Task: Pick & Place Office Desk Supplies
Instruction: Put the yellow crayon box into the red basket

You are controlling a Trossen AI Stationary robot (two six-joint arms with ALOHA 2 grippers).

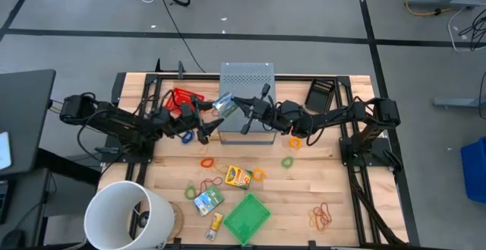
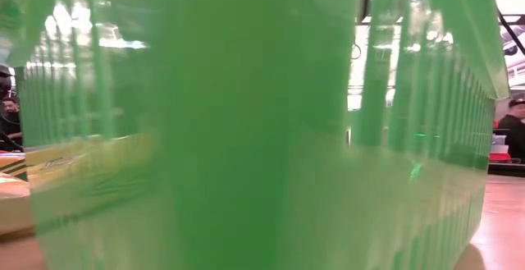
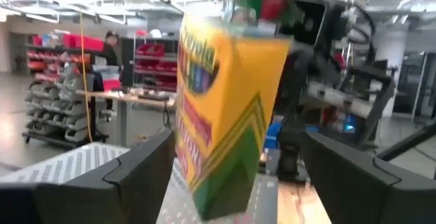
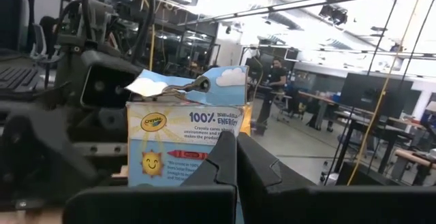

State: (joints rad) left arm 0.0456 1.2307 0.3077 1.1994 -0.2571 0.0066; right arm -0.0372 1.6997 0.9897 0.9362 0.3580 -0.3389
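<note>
A yellow crayon box [image 3: 225, 108] hangs in the air over the left edge of the grey perforated metal box [image 1: 247, 79]. In the right wrist view its blue printed back [image 4: 184, 142] faces me. My right gripper [image 4: 236, 149] is shut on it. My left gripper [image 3: 237, 139] comes from the table's left and is open. Its fingers [image 3: 136, 169] stand on either side of the box, with gaps showing. From above, both grippers [image 1: 203, 119] [image 1: 241, 112] meet at mid-table. Rubber bands and printed packets lie on the wood nearer the front. My right gripper pinches the crayon box between its two shut fingers at a thin edge near one corner [image 4: 219, 137]. The fingers come about level from the table's right. The box is lifted clear and hangs tilted, with its opened flap [image 4: 170, 84] sticking out.
A yellow-orange packet [image 1: 237, 177], a green-white packet [image 1: 208, 200] and a green basket [image 1: 246, 217] lie near the front, and the basket fills the low view. Bands are scattered: orange [image 1: 206, 162], green [image 1: 287, 161], red [image 1: 323, 216]. The white bucket [image 1: 125, 216] stands front left and a black tray [image 1: 321, 94] back right.
</note>
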